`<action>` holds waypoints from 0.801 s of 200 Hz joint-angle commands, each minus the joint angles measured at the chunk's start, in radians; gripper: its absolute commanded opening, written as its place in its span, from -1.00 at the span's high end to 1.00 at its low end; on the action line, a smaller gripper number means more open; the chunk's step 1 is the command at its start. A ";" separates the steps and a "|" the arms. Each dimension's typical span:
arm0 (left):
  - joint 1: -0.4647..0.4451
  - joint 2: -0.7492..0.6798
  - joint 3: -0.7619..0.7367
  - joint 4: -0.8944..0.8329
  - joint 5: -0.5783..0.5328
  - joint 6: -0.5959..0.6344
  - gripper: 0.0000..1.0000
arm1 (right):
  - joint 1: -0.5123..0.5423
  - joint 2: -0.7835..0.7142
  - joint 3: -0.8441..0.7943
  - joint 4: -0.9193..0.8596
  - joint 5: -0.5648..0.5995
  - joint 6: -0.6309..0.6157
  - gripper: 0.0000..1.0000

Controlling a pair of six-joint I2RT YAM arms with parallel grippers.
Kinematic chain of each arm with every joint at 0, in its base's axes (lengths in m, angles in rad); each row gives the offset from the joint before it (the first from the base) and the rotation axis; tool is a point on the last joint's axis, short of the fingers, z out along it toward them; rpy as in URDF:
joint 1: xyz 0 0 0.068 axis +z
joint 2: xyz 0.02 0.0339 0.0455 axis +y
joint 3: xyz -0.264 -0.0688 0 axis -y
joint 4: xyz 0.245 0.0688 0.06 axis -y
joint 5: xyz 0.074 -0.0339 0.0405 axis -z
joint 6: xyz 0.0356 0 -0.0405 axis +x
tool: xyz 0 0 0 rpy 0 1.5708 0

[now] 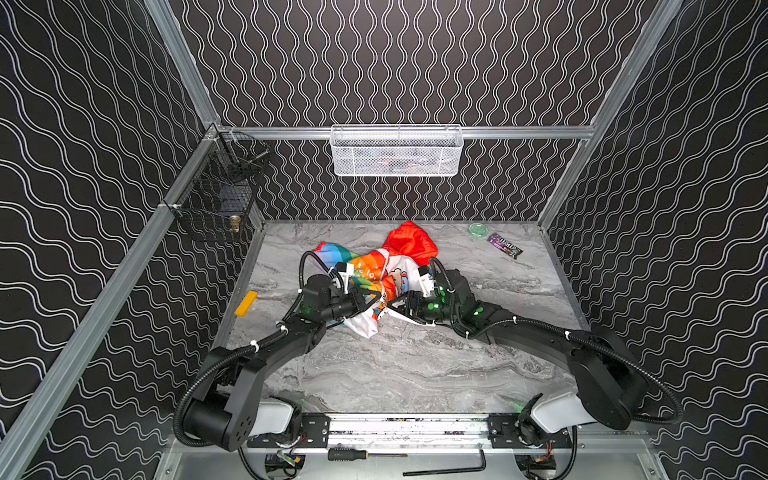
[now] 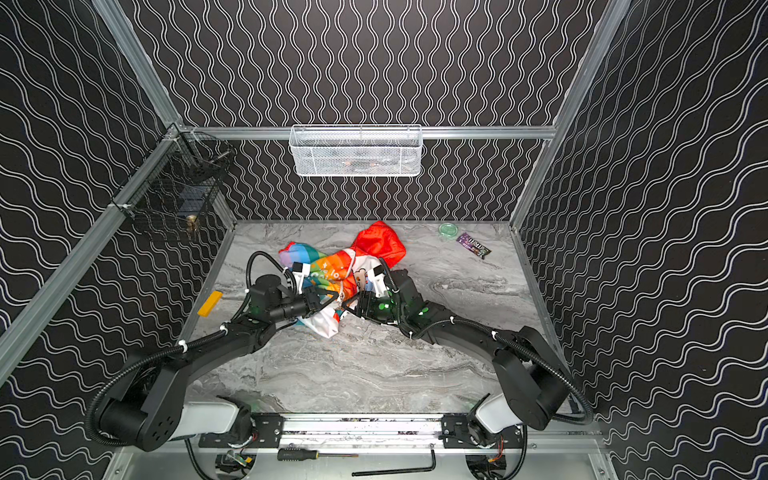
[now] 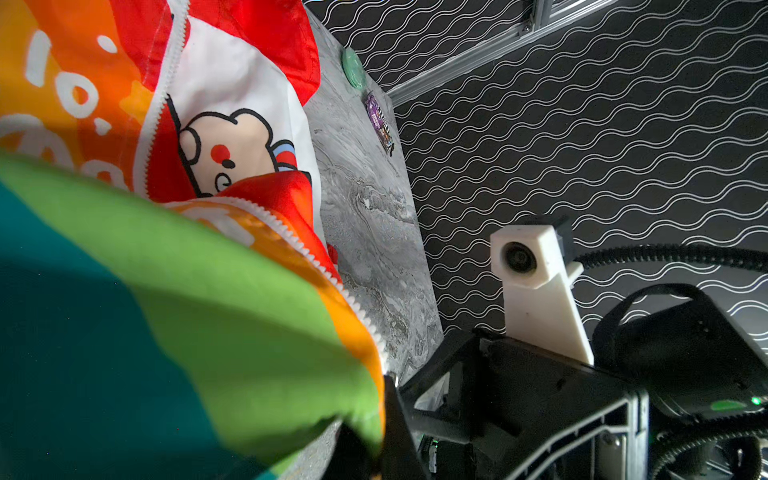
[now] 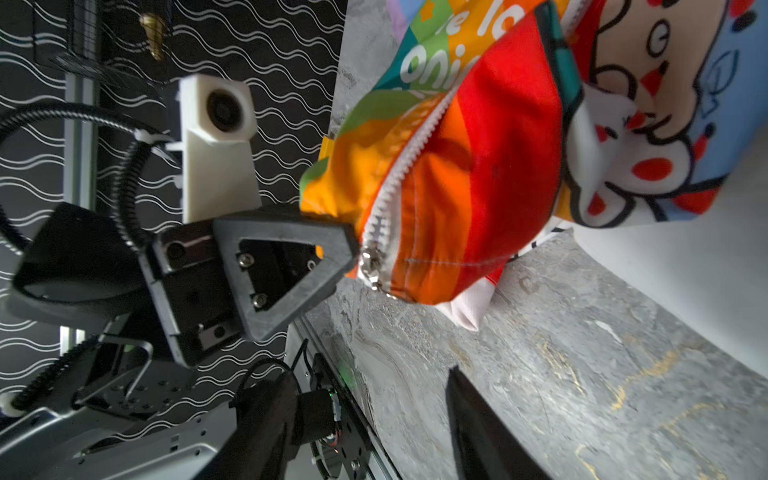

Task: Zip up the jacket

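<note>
Broadly, counter (image 1: pixel 415 374): grey marble, bare across the lower half of both top views and at right.
Jacket (image 1: pixel 376 270): crumpled at mid-frame; rainbow stripes, white lettering, cartoon print; zipper halves apart.
Long axis: red hood (image 1: pixel 411 243) toward the upper right, white hem toward the lower middle.
Left claw (image 1: pixel 368 298): pinched on the orange edge beside the zipper.
Right claw (image 1: pixel 398 306): jaws apart, holding nothing, near that edge.
Slider (image 4: pixel 371 266): at the teeth's end, just beside the left tip.

The left gripper (image 4: pixel 348 246) pinches the jacket (image 4: pixel 478 166) by its orange hem — right beside the metal zipper slider (image 4: pixel 370 262), well above the marble table (image 4: pixel 561 353)
</note>
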 commanded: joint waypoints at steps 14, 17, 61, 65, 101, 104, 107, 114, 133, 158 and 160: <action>0.003 0.013 -0.012 0.119 0.030 -0.077 1.00 | 0.001 0.029 -0.016 0.133 -0.022 0.075 -0.22; 0.003 0.014 -0.013 0.122 0.031 -0.080 1.00 | 0.002 0.032 -0.019 0.137 -0.024 0.078 -0.23; 0.003 0.025 -0.034 0.186 0.039 -0.146 1.00 | 0.002 0.060 -0.030 0.192 -0.034 0.101 -0.45; 0.003 0.027 -0.035 0.194 0.039 -0.152 1.00 | 0.002 0.064 -0.031 0.198 -0.035 0.103 -0.45; 0.003 0.033 -0.046 0.230 0.044 -0.179 1.00 | 0.002 0.103 -0.026 0.266 -0.059 0.132 -0.54; 0.003 0.032 -0.046 0.230 0.043 -0.179 1.00 | 0.001 0.105 -0.028 0.271 -0.059 0.135 -0.56; 0.003 0.031 -0.046 0.227 0.044 -0.179 1.00 | 0.002 0.109 -0.028 0.275 -0.060 0.136 -0.57; 0.003 0.029 -0.046 0.224 0.043 -0.179 1.00 | 0.002 0.114 -0.028 0.285 -0.060 0.139 -0.61; 0.004 0.024 -0.046 0.216 0.043 -0.175 1.00 | 0.001 0.126 -0.023 0.301 -0.057 0.146 -0.68; 0.003 0.020 -0.050 0.216 0.048 -0.177 1.00 | 0.001 0.148 -0.010 0.330 -0.065 0.155 -0.78; 0.003 0.019 -0.051 0.218 0.048 -0.177 1.00 | 0.000 0.150 -0.008 0.333 -0.067 0.157 -0.79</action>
